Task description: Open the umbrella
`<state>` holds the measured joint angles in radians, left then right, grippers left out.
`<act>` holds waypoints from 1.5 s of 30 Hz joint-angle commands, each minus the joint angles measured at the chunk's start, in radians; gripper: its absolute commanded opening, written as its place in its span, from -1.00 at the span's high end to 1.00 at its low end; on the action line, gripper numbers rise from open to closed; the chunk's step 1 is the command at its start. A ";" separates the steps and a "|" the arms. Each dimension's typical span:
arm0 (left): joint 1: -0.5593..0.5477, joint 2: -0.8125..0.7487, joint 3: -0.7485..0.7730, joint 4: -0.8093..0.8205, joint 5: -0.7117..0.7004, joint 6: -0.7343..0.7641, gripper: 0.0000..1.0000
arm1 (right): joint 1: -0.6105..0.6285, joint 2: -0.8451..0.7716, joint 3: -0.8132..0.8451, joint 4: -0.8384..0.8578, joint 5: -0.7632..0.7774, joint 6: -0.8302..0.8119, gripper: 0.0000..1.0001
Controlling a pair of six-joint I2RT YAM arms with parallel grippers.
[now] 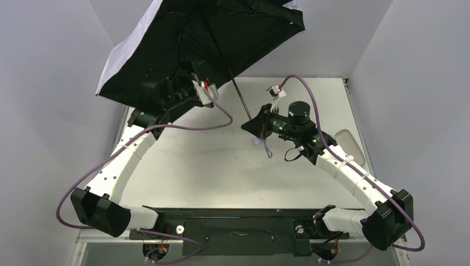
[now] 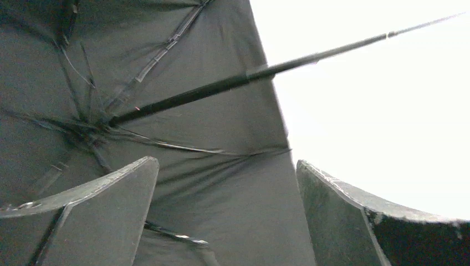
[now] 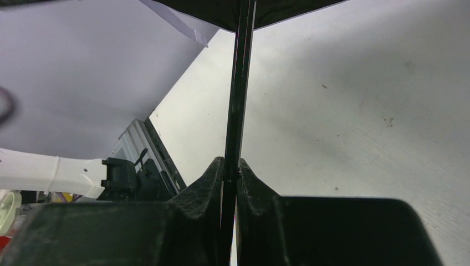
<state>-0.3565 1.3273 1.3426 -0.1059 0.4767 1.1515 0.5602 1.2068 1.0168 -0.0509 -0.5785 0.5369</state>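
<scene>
The umbrella (image 1: 221,33) is spread open, tilted over the table's far left, black lining facing me and a pale lilac edge (image 1: 119,52) at the left. Its thin black shaft (image 1: 239,97) runs down to my right gripper (image 1: 250,123), which is shut on the shaft just above the small pale handle (image 1: 259,142). In the right wrist view the fingers (image 3: 213,177) pinch the shaft (image 3: 238,83). My left gripper (image 1: 158,91) is open and empty under the canopy; its wrist view shows the jaws (image 2: 226,162) wide apart before the lining (image 2: 221,127), ribs and shaft (image 2: 221,86).
A pale mint oval case (image 1: 349,145) lies at the table's right edge behind the right arm. White enclosure walls stand on the left, right and back. The white table top (image 1: 221,166) lies under both arms. The left arm (image 3: 33,169) shows in the right wrist view.
</scene>
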 commanded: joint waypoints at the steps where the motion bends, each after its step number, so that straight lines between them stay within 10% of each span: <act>1: -0.013 0.031 0.197 -0.070 0.019 -0.846 -0.85 | 0.021 -0.067 0.000 0.306 0.044 0.020 1.00; 10: -0.050 0.216 0.393 0.042 -0.046 -1.486 -0.66 | 0.070 -0.111 -0.047 0.421 0.129 0.049 1.00; 27: -0.079 0.380 0.488 0.299 -0.070 -1.863 -0.31 | 0.108 -0.137 -0.077 0.415 0.163 0.001 1.00; 38: -0.083 0.411 0.493 0.305 -0.073 -1.902 1.00 | 0.121 -0.176 -0.093 0.311 0.159 -0.122 0.99; 41: -0.084 0.395 0.453 0.298 -0.062 -1.896 1.00 | 0.115 -0.213 -0.096 0.221 0.168 -0.184 0.79; 45: -0.098 0.368 0.405 0.287 -0.013 -1.868 1.00 | 0.102 -0.281 -0.084 0.047 0.184 -0.292 -0.17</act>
<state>-0.4603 1.7374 1.7767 0.1184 0.4236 -0.8303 0.6727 1.0344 0.8917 0.0753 -0.3920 0.3923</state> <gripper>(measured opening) 0.089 0.432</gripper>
